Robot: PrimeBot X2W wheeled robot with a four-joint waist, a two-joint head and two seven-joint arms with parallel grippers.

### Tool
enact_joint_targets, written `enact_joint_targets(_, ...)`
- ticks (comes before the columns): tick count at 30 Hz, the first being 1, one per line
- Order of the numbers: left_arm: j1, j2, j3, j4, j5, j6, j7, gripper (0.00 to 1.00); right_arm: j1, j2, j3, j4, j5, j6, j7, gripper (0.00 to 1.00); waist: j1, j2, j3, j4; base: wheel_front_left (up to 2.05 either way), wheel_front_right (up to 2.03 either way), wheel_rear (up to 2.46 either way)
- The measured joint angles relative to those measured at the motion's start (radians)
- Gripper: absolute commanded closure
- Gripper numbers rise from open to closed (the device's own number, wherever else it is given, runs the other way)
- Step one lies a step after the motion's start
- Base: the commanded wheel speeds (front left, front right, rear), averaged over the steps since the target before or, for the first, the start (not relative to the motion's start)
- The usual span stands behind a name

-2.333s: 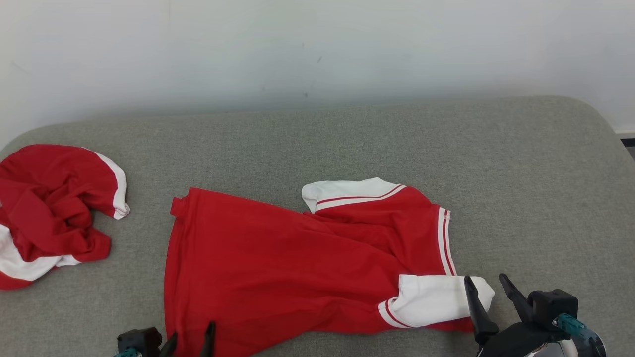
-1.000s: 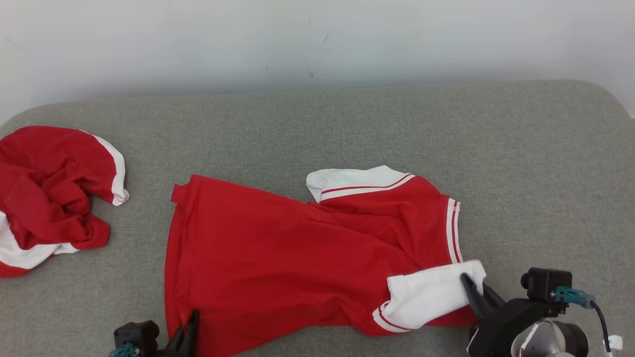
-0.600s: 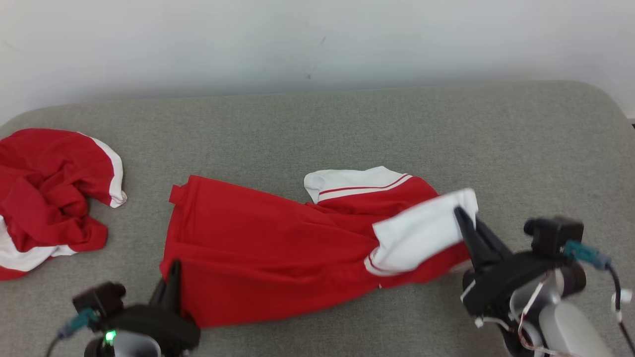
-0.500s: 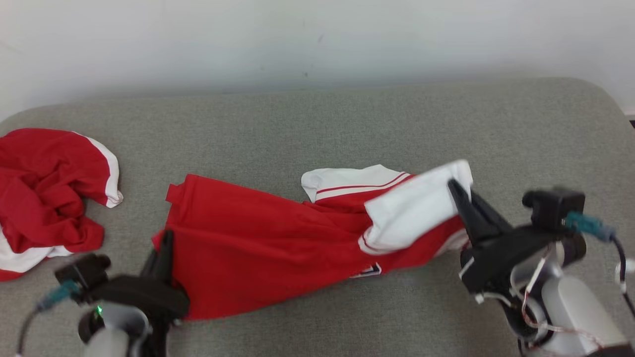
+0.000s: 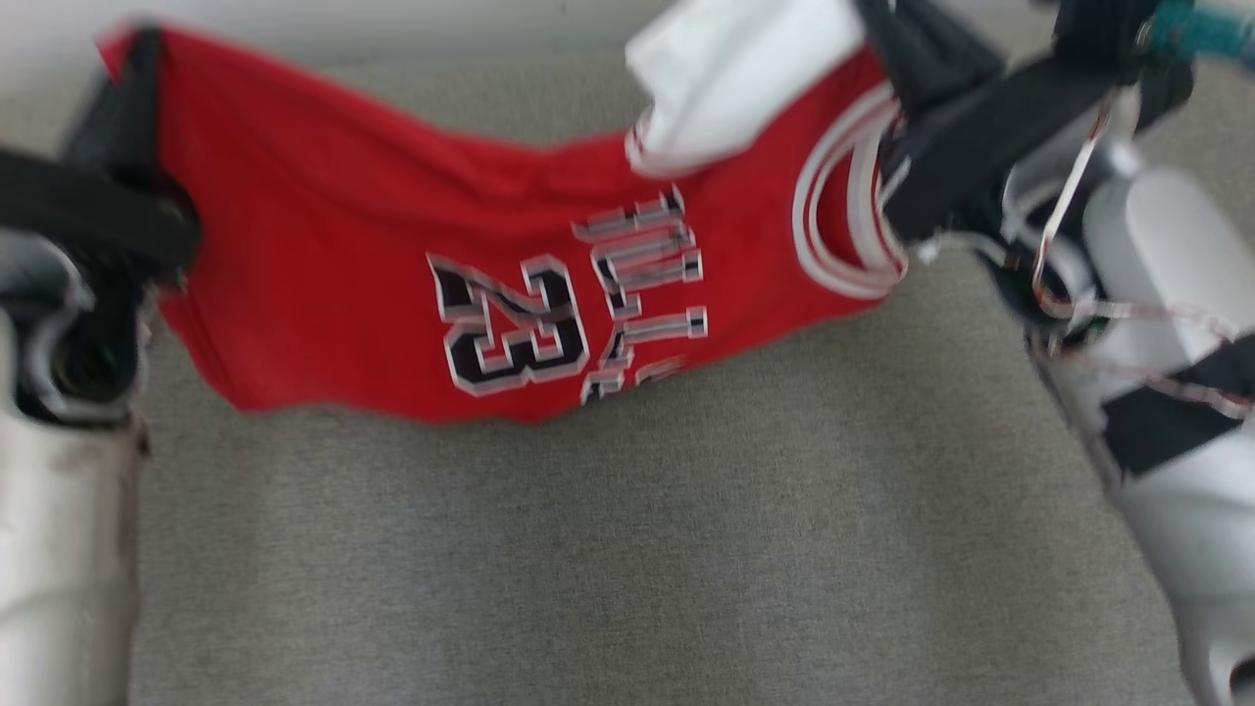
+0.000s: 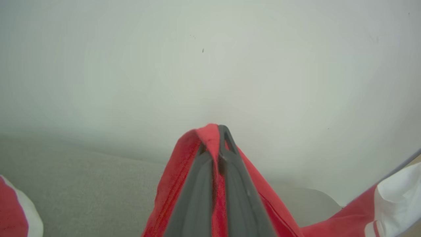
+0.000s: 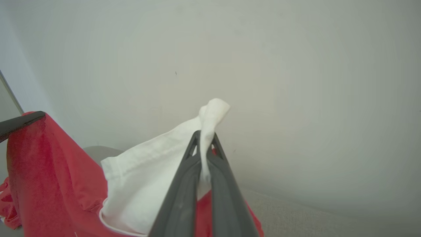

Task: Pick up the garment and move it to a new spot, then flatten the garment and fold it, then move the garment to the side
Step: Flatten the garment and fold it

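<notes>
In the head view the red shirt (image 5: 324, 294) hung stretched above the grey cushion (image 5: 627, 569), apparently clear of it though the picture was blurred, with its black-and-white number facing the camera. The left gripper (image 5: 137, 59) was clamped on a red corner over the cushion's left part, and the right gripper (image 5: 892, 34) on the white sleeve (image 5: 726, 78) over its right part. In the left wrist view the two dark fingers were pressed together with red cloth pinched between them, high above the cushion and against the pale wall (image 6: 210, 65) (a second red-and-white shirt (image 6: 10, 214) lay on the cushion at that view's lower left). In the right wrist view the fingers were shut on a bunched tip of the sleeve, and the red body sagged toward the cushion. By this showing the pick-up looked done. Setting the shirt down at a new spot on the cushion, flattening it, folding it and moving it aside were all yet to do.
</notes>
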Motion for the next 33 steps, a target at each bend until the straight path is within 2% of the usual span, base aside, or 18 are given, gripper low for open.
enact_joint_targets(8, -0.307, 0.029, -0.019, -0.016, 0.050, -0.011, -0.081, 1.00, -0.381, 0.025, 0.009, 0.197, -0.065, 0.000, -0.182, 1.00, 0.0002, 0.0001, 0.145, -0.019, 0.00, 0.00, 0.00)
enact_joint_targets(15, -0.558, 0.043, -0.041, -0.010, 0.085, -0.029, -0.220, 1.00, -0.606, 0.073, -0.112, 0.328, -0.192, 0.000, -0.387, 1.00, 0.0003, 0.0001, 0.231, -0.037, 0.00, 0.00, 0.00)
enact_joint_targets(20, -0.669, 0.032, -0.036, 0.021, 0.088, -0.037, -0.331, 1.00, -0.696, 0.102, -0.221, 0.328, -0.317, 0.000, -0.437, 1.00, 0.0001, 0.0001, 0.249, -0.050, 0.00, 0.00, 0.00)
enact_joint_targets(23, -0.684, 0.024, -0.052, 0.046, 0.071, -0.038, -0.354, 1.00, -0.705, 0.110, -0.243, 0.285, -0.371, 0.000, -0.441, 1.00, -0.0004, -0.0003, 0.253, -0.046, 0.00, 0.00, 0.00)
enact_joint_targets(26, -0.643, 0.022, -0.090, 0.063, 0.058, -0.042, -0.370, 1.00, -0.656, 0.109, -0.212, 0.272, -0.406, 0.000, -0.442, 1.00, -0.0004, -0.0002, 0.263, -0.041, 0.00, 0.00, 0.00)
enact_joint_targets(33, -0.391, 0.044, -0.245, 0.064, -0.008, -0.044, -0.392, 1.00, -0.455, 0.028, -0.025, 0.262, -0.407, 0.000, -0.441, 1.00, -0.0002, -0.0001, 0.250, -0.026, 0.00, 0.00, 0.00)
